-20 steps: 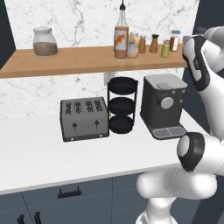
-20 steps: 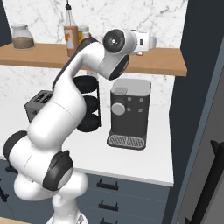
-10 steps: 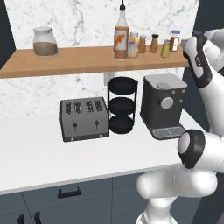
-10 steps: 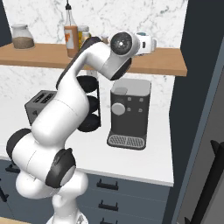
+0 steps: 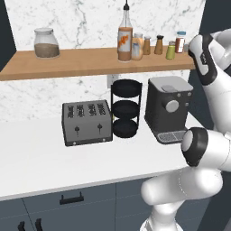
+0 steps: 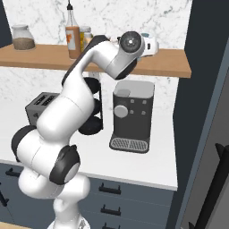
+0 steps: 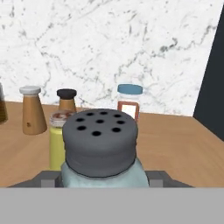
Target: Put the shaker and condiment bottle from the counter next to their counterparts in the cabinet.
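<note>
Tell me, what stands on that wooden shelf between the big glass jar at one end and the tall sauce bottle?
Nothing: in the left base view the shelf is bare board from the glass jar to the condiment bottle.

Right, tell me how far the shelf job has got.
Done: the condiment bottle already stands on the cabinet shelf, beside the counterparts. In hand: the tool holds the shaker at shelf height, just in front of the yellow-green shaker and the red one with the blue cap. Left: set the shaker down beside them and let go. Nothing of the task remains on the counter.
</note>
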